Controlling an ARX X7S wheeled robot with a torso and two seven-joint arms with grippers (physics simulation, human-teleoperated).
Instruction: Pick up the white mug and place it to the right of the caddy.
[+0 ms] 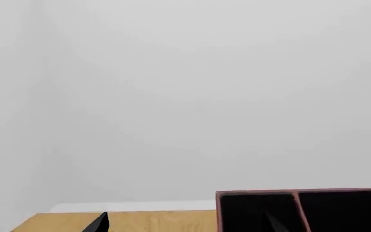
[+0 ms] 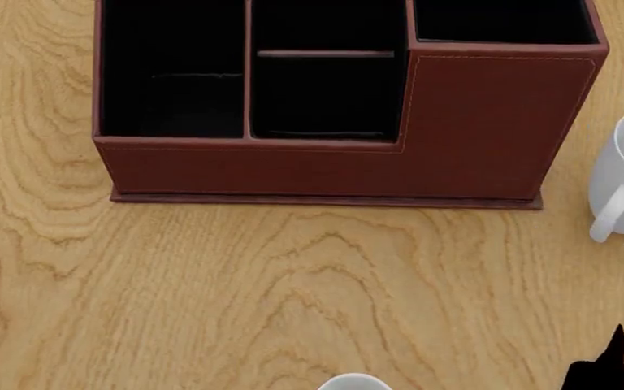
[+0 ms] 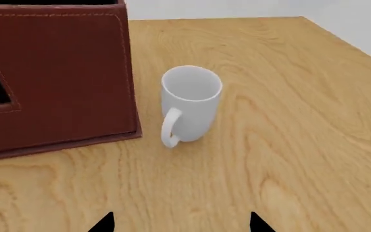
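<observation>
The white mug (image 3: 191, 104) stands beyond the right gripper (image 3: 182, 223), whose 2 fingers are spread and empty. It sits just beside the caddy (image 3: 56, 72), so re-contact risks toppling it. Left gripper (image 1: 98, 223): finger state cannot be told.

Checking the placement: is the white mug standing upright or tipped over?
Upright. The white mug stands on its base on the table, its open mouth facing up and empty, with its handle at the side, beside the caddy.

You have nothing to read here, no lettering, label, brand, number or sign on the caddy (image 2: 486, 122), none on the white mug (image 3: 191, 104), none on the wooden surface (image 2: 290, 301)
</observation>
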